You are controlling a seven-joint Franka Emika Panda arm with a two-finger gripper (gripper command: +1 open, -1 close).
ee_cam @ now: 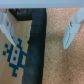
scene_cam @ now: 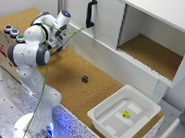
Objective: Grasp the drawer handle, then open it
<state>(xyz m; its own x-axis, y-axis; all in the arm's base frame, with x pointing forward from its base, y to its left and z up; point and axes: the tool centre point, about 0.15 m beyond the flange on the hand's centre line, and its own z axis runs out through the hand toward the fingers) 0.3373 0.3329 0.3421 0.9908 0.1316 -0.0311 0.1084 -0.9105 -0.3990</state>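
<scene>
Exterior view: tool [scene_cam: 58, 41] at handle [scene_cam: 91, 13], drawer [scene_cam: 95, 16] shut; fingers [ee_cam: 73, 27] spread, empty, ready to grip.

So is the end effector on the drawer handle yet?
At it, but not yet gripping. The exterior view shows the end effector low over the cork surface, with the drawer handle right at it. The wrist view shows the black handle between the fingers.

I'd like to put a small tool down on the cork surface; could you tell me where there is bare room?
Bare cork lies between the arm, the cabinet front and the small dark object. More lies between that object and the white tray. It is crowded by the button box under the gripper.
</scene>
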